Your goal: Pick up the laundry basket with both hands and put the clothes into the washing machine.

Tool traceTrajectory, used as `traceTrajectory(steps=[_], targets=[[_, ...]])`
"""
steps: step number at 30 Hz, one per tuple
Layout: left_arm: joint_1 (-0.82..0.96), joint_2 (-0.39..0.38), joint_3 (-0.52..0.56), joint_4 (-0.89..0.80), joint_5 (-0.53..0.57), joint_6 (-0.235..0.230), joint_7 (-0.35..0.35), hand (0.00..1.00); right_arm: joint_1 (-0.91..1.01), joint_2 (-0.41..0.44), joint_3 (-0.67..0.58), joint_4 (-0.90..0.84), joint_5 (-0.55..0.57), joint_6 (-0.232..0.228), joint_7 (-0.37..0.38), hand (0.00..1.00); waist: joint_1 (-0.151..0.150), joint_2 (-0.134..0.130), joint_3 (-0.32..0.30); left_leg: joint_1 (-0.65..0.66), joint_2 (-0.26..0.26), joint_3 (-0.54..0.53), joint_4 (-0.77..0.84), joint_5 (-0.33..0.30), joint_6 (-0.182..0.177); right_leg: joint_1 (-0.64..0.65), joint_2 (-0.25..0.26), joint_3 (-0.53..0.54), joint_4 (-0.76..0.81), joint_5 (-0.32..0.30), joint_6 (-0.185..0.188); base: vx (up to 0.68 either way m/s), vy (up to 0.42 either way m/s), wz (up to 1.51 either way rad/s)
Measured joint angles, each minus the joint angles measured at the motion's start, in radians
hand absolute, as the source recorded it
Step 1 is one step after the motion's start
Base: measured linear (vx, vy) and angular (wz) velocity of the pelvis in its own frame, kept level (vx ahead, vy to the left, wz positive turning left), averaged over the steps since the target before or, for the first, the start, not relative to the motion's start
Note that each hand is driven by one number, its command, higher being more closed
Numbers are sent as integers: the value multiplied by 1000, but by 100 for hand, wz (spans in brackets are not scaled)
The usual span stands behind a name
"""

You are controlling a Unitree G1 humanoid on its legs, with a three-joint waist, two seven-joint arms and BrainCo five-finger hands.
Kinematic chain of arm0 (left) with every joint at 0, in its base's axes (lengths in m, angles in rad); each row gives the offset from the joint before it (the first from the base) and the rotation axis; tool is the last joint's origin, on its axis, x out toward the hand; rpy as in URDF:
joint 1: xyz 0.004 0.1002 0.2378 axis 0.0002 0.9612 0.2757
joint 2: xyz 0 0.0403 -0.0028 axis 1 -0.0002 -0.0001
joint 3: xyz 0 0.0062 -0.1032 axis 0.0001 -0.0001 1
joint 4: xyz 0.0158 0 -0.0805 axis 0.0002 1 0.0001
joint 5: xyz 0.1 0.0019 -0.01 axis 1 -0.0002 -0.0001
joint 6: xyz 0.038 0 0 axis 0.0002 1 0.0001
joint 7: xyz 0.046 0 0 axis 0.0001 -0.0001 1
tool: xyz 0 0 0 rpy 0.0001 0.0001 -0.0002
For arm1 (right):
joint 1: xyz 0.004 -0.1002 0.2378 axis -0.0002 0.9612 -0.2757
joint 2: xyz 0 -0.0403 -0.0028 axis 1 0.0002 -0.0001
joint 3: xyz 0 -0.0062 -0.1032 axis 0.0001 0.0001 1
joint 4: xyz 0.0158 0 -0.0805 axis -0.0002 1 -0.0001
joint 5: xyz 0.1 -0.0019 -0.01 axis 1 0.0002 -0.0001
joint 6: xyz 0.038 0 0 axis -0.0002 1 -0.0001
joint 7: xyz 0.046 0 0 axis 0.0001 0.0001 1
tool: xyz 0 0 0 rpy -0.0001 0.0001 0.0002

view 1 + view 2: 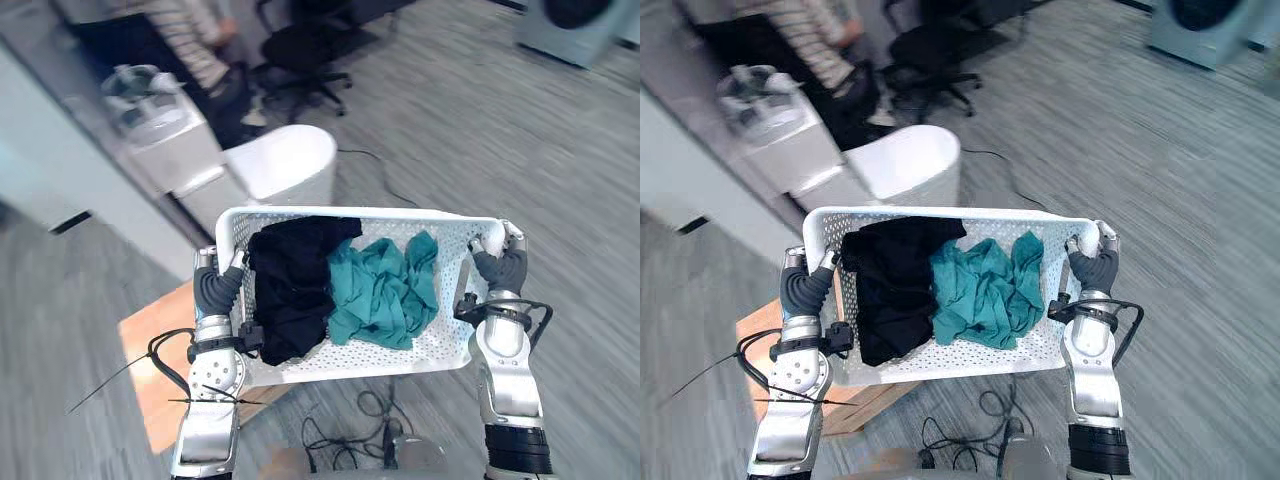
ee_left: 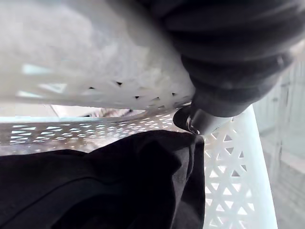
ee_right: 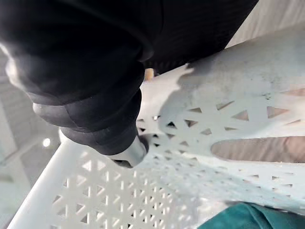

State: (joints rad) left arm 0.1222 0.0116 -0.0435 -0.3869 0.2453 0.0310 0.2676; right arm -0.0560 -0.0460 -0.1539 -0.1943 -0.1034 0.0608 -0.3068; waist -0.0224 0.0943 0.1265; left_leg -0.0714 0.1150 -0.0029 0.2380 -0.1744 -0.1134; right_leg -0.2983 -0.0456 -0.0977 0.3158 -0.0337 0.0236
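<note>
The white perforated plastic laundry basket (image 1: 450, 340) is held up between both hands. The left hand (image 1: 213, 285) clasps its left rim, and the right hand (image 1: 500, 265) its right rim, fingers apparently curled over the edge. Inside lie a black garment (image 1: 295, 285) and a crumpled teal cloth (image 1: 385, 290), touching each other.

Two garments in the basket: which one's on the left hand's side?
The black garment: it lies at the end of the laundry basket next to the left hand. The teal garment lies toward the right hand.
</note>
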Motion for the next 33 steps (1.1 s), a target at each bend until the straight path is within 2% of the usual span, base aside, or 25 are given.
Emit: traceTrajectory(steps=[3,4,5,6,7,8,9,11,12,13,14,15,17,18,19,20,21,22,24,27,29,30,31,32,33], targets=[[-16,-6,6,52,-1,0,-5,100,17,4,-2,12,24,0,1,100,2,1,0,22,-4,73,-59,-18,30,-37,26,68,-42,68,46,-186,106,-106],[-17,-5,12,76,-2,0,-5,100,23,16,0,22,27,1,1,100,11,-5,2,26,-7,130,-57,-30,50,-40,36,69,-103,131,82,-340,128,-154],[-13,0,19,86,-13,1,-5,100,23,32,11,27,27,3,2,100,23,-20,0,28,-1,210,-52,-26,62,-12,11,-5,-218,151,120,-290,100,-167],[-17,4,35,90,-18,0,-5,100,21,35,19,29,27,3,4,100,32,-21,4,29,0,249,-47,-29,68,-19,-13,-74,-195,112,47,-347,53,-167],[-18,6,58,96,-19,1,-6,100,21,43,38,42,31,3,6,100,36,-22,7,33,3,308,-33,-29,75,-46,-66,-192,-48,25,-39,-238,-8,-136],[-18,16,65,97,-18,2,-8,100,21,52,41,65,33,3,10,100,38,-22,7,44,8,348,-27,-29,76,-41,-120,-260,109,-58,-40,-274,-24,-118],[-17,18,65,97,-17,2,-8,100,20,54,41,73,34,3,13,100,39,-23,6,54,12,367,-26,-29,76,-30,-140,-274,162,-93,-43,-172,-86,-99],[-12,20,80,97,-19,2,-8,100,-12,53,44,108,34,-7,24,100,39,-33,0,75,29,456,-16,-30,73,28,-225,-324,273,-203,-43,-148,-154,-107],[-12,20,86,95,-20,2,-7,100,-26,52,48,121,34,-10,24,100,40,-38,-3,75,35,479,-10,-32,64,42,-247,-340,273,-215,-50,-117,-212,-136],[-9,17,101,82,-19,2,-5,100,-62,47,59,156,34,-13,24,100,48,-50,-9,74,51,533,13,-45,39,66,-267,-397,219,-246,10,-83,-234,-139],[-9,8,104,80,-19,2,-5,100,-84,44,62,179,34,-13,24,100,52,-36,-16,67,75,564,16,-45,28,66,-217,-402,164,-254,53,-35,-301,-182],[-4,-8,99,74,-18,2,-5,100,-93,26,58,189,33,-13,20,100,58,-11,-38,74,138,617,-29,-15,-10,76,-158,-453,73,-274,52,47,-273,-144],[4,-10,95,62,-17,1,-2,100,-105,29,60,190,32,-14,17,100,54,-31,-37,104,159,680,-33,-2,-38,79,-141,-474,58,-201,28,122,-213,-133],[18,-23,106,63,-18,3,4,100,-109,31,77,201,32,-13,17,100,56,-34,-39,137,206,717,-10,-4,-40,77,-69,-408,36,-162,-35,176,-246,-168],[27,-30,125,62,-17,3,4,100,-112,31,90,205,32,-13,17,100,60,-40,-42,159,237,725,25,-3,-39,82,-27,-371,20,-149,-57,232,-292,-207],[36,-30,134,62,-19,3,12,100,-121,31,106,207,32,-13,17,100,63,-46,-44,157,282,712,120,-1,-26,97,16,-323,-9,-139,-75,260,-269,-185],[34,-26,141,61,-19,3,19,100,-125,30,108,207,32,-13,15,100,59,-60,-42,100,312,633,278,-6,86,117,34,-279,-43,-133,-87,227,-170,-145],[34,-26,139,61,-19,3,19,100,-126,23,108,207,32,-13,14,100,59,-63,-41,64,306,566,347,-31,113,130,34,-265,-59,-131,-90,216,-81,-96],[44,-54,130,61,-18,4,19,100,-123,12,106,208,32,-13,7,100,59,-66,-38,-75,204,328,466,-88,96,208,22,-235,-116,-119,-107,243,4,-51],[53,-55,135,48,-19,2,19,100,-127,12,114,208,33,-17,7,100,70,-75,-28,-198,124,272,417,-90,94,276,-4,-231,-150,-120,-107,266,86,-13],[58,-56,136,9,-18,2,19,100,-141,13,116,208,37,-26,5,100,98,-71,-16,-305,60,245,273,-63,71,296,-21,-207,-166,-120,-106,279,247,-42],[78,-56,136,-17,-18,2,19,100,-143,22,127,208,44,-31,4,100,122,-63,-17,-312,49,234,152,4,63,302,-15,-181,-170,-126,-79,259,285,-75],[91,-55,142,-33,-18,2,20,100,-143,27,135,208,48,-33,3,100,128,-60,-17,-308,49,227,130,84,89,314,-13,-163,-179,-137,-41,339,312,-63],[100,-38,152,-45,-18,3,23,100,-133,58,141,205,55,-34,-2,100,136,-90,-15,-303,32,249,166,54,119,344,-37,-147,-203,-147,-4,306,261,-26],[100,-33,156,-48,-18,4,23,100,-129,65,141,199,55,-34,-3,100,139,-105,-13,-303,19,251,184,28,125,352,-50,-148,-203,-151,3,386,315,-5]])
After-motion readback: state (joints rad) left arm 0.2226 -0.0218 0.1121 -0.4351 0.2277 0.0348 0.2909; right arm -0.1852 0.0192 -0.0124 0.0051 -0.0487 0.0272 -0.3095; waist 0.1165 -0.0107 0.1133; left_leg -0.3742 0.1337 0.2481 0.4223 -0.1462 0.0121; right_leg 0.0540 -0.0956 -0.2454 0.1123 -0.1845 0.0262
